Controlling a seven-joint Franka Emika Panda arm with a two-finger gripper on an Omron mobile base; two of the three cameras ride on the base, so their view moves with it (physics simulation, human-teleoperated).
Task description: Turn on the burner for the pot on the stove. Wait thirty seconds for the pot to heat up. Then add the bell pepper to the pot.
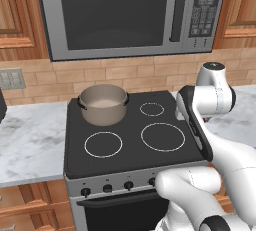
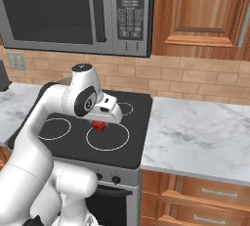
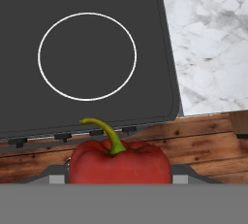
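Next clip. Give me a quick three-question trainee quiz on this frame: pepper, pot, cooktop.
1. True or false: the bell pepper already lies inside the pot.
2. Which ring of the stove does the pot stand on, seen from the robot? A) front right B) back left C) front left
3. Fill in: the gripper is shut on the ____.

Key: 1 false, it is held above the cooktop. 2 B. 3 bell pepper.

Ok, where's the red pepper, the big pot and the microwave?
glossy red bell pepper (image 3: pixel 120 164): hand view, on its red shoulder below the green stem.
wide beige-grey metal pot (image 1: pixel 103 110): left base view, on its outer wall.
steel microwave (image 1: pixel 112 10): left base view, on its dark door window.
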